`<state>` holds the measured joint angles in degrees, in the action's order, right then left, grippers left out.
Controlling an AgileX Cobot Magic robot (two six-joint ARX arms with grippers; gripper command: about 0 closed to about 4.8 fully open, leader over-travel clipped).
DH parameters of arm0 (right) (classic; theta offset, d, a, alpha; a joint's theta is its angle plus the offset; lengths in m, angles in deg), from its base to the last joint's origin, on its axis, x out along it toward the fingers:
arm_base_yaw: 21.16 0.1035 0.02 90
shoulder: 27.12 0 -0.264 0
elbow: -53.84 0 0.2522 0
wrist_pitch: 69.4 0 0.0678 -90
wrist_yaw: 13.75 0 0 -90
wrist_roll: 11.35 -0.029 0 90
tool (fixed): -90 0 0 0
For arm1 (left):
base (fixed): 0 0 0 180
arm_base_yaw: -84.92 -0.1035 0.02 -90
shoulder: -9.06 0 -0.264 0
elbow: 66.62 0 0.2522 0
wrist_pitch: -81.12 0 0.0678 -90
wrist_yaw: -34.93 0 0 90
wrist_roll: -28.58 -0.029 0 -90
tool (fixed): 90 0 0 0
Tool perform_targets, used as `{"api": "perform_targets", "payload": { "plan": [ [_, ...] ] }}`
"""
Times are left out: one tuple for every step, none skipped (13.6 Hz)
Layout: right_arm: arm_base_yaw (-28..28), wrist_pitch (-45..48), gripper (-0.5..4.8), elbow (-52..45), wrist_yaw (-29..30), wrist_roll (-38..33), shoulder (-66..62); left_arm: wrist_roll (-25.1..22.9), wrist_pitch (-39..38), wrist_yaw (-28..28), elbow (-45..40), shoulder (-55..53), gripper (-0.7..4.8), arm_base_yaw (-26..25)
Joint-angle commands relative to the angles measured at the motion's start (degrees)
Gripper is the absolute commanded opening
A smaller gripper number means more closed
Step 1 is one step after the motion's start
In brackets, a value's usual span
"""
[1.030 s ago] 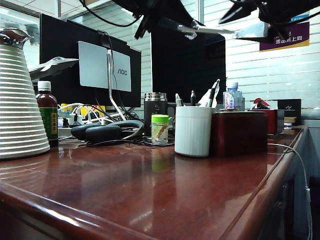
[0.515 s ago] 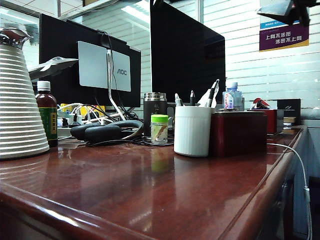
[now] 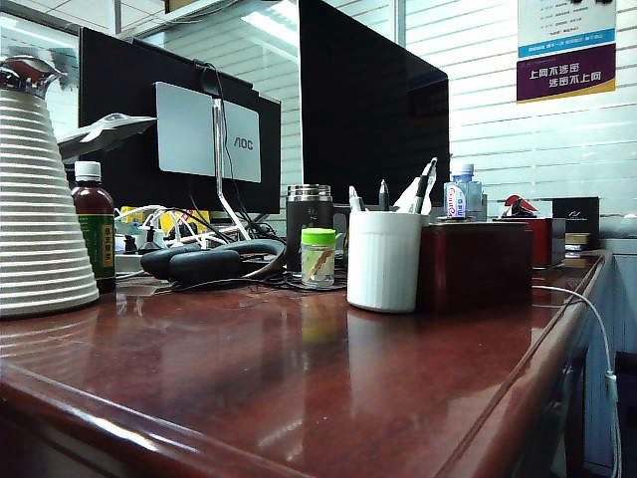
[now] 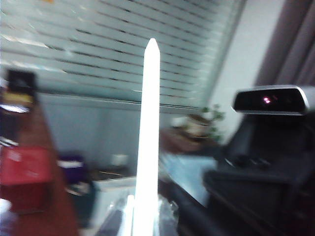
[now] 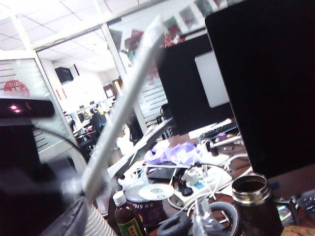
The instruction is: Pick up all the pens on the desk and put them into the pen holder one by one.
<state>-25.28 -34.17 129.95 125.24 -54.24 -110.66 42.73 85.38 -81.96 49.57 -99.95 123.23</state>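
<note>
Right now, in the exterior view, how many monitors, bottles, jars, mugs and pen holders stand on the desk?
Monitors: 2
Bottles, brown and clear: 2
Green-lidded jar: 1
Steel mug: 1
Pen holder: 1
Total: 7
Left gripper, shut, and right gripper, open, show only in their wrist views.

We record a glossy reddish-brown counter. The holder is white with fine vertical ribs. The box is dark red. The jar has a green lid. The jug is white with horizontal ridges. The left fingers appear pale white.
</note>
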Motion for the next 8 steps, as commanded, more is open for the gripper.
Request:
{"api": "perform_targets", "payload": {
  "plan": [
    [-0.35,0.63,2.74,0.48,0.26,-0.37,0.11,2.36,-1.99,-4.13,0.13,-0.96,-0.05,2.82],
    [-0.37,0.79,2.74,0.57,0.28,-0.42,0.13,2.27,-2.78,-4.24,0.09,-1.16,-0.05,3.8],
    [-0.35,0.79,2.74,0.79,0.24,-0.42,0.13,2.14,-2.43,-4.42,-0.02,-1.77,-0.05,5.53],
    [-0.37,0.96,2.74,0.79,0.26,-0.42,0.13,1.95,-2.56,-4.39,-0.09,-1.9,-0.05,6.38],
    [-0.44,1.01,2.74,0.79,0.26,-0.44,0.2,1.95,-2.6,-4.39,-0.09,-1.99,-0.05,6.75],
    [-1.2,1.05,2.74,0.87,0.28,-0.87,0.24,1.95,-2.6,-4.37,-0.09,-1.99,-0.05,6.75],
    [-1.68,1.14,2.74,0.96,0.33,-2.03,0.37,1.92,-2.6,-4.31,-0.09,-1.99,-0.05,6.73],
    [-2.6,1.2,2.73,1.42,1.18,-3.37,0.37,1.55,-2.75,-4.07,-0.09,-1.99,-0.05,6.62]
  ]
}}
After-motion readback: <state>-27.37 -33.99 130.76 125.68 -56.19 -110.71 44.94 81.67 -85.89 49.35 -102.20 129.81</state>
